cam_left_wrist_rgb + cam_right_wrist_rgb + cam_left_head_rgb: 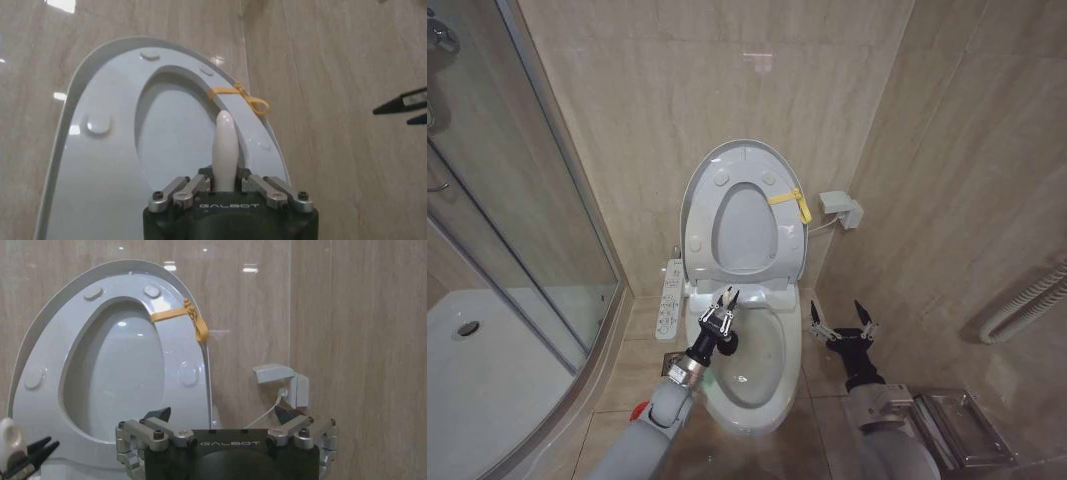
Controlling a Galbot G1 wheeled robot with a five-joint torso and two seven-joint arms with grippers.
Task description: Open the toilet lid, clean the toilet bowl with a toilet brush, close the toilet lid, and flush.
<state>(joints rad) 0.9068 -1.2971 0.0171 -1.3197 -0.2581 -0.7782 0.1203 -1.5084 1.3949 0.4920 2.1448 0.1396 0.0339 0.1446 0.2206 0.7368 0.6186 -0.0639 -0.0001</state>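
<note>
Beige stone-look tiles covered the wall (677, 90) behind the toilet, with a curved glass shower screen (507, 200) and its white shower tray (477, 380) off to the robot's left. Upright against that wall stood the toilet lid (702, 180), raised together with the ring-shaped seat (787, 235), round bumpers facing the room and a yellow tag (791, 201) looped over the seat's edge on the robot's right. Below it lay the toilet bowl (762, 385), open, its white basin showing water at the bottom. A white control panel (670, 298) sat beside the bowl on the robot's left, and a small white wall box (840, 207) with a cable was fixed to the wall on the right. The left end effector (725, 298) hung over the rear rim of the bowl, its fingers clamped on the pale handle of the toilet brush (225, 150), which in the left wrist view rose straight up between them toward the raised lid; the bristle head could not be made out. The right end effector (843, 317) hovered beside the bowl on the robot's right, above the floor, its black fingers spread apart and holding nothing
</note>
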